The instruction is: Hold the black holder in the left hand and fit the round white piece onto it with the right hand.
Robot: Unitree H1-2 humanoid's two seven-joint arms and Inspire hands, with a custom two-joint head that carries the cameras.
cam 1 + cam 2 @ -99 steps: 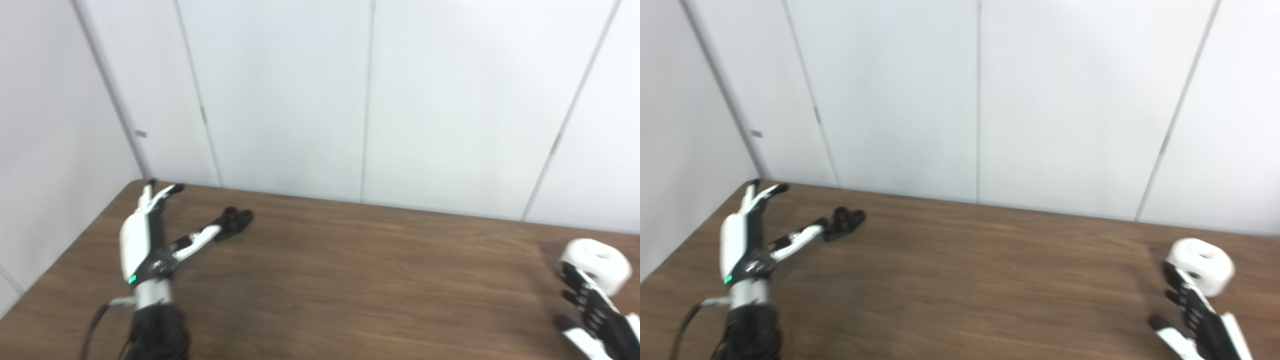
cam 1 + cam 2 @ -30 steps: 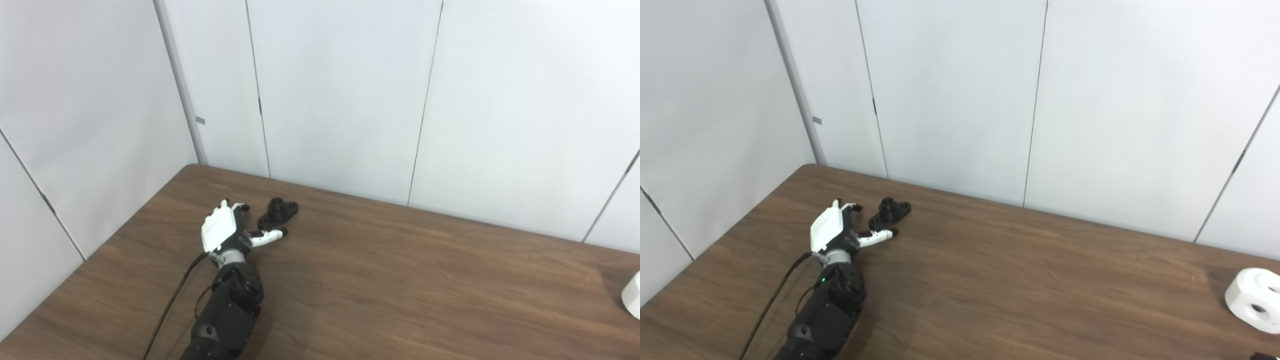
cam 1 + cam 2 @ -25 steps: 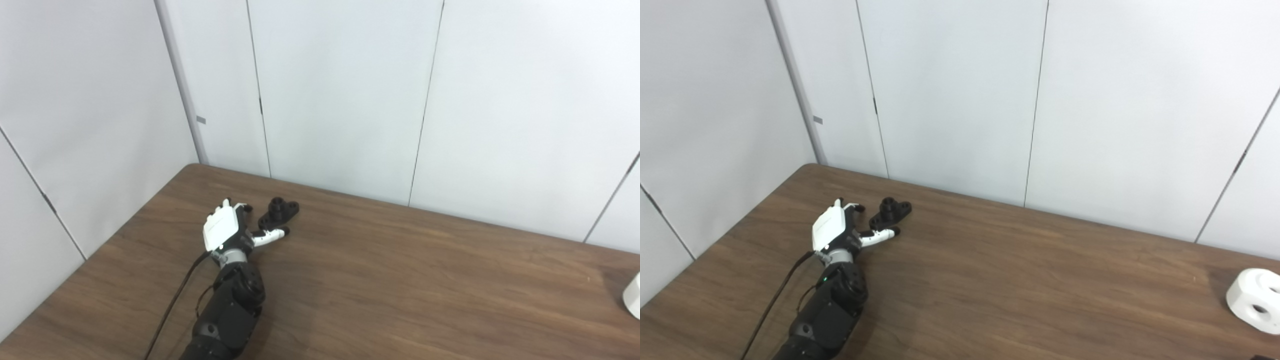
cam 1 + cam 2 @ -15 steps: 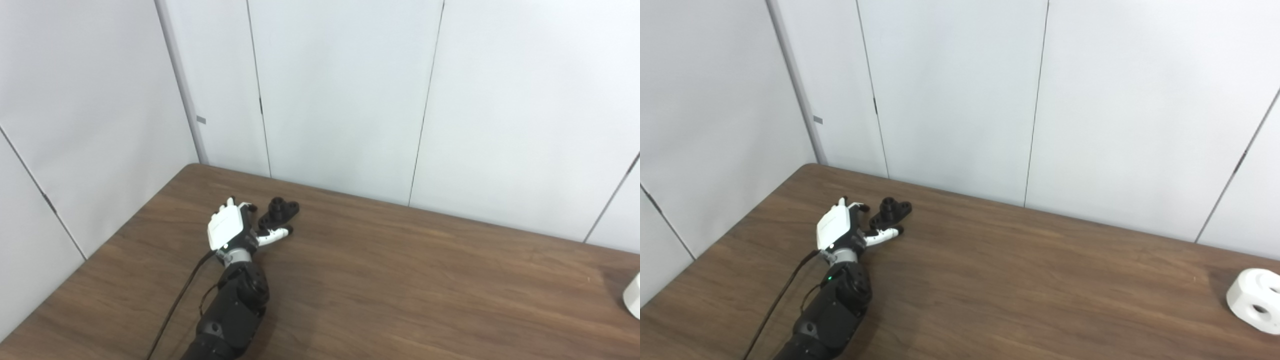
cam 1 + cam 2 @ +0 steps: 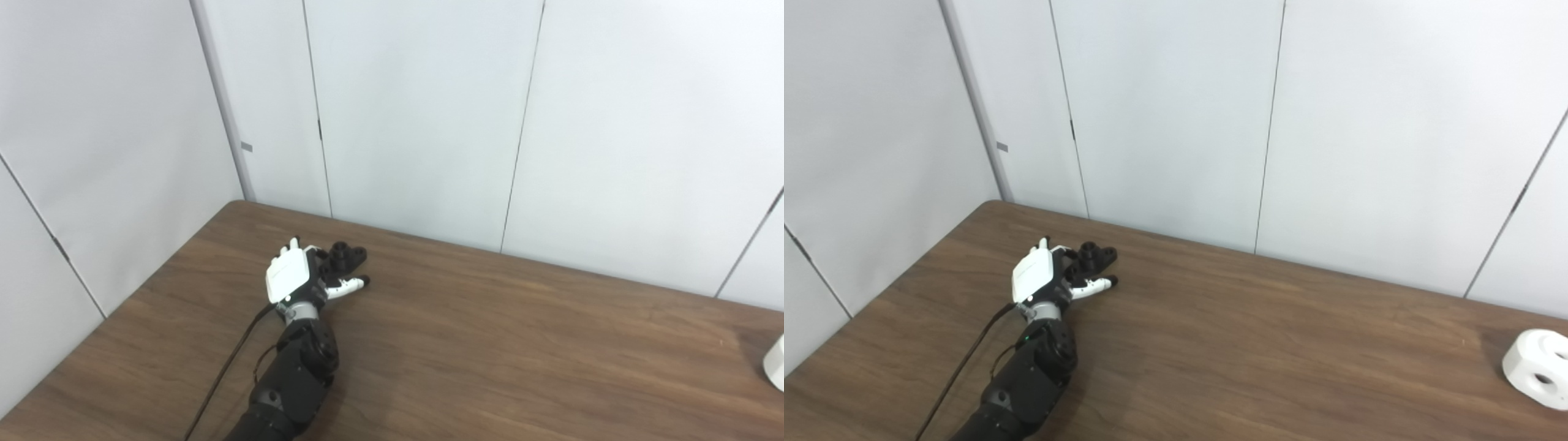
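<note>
Reaching with my left hand (image 5: 294, 280), fingers apart around the small black plastic holder (image 5: 344, 258), no grip confirmed. At four o'clock the round white piece (image 5: 1536, 366) waits untouched; my right hand is unseen.

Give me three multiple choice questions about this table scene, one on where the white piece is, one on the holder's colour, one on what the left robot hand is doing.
1. Where does the white piece lie?
A. beside the holder
B. far right on the table
C. on the holder

2. What colour is the holder?
A. black
B. red
C. white

3. What is the state of the left robot hand?
A. raised high above the table
B. at the holder, fingers around it
C. holding the white piece

Answers:
1. B: it sits at the right edge of the view on the table, far from the holder.
2. A: it is dark against the brown wood.
3. B: its fingers reach around the holder low over the table; whether they already grip cannot be told.
</note>
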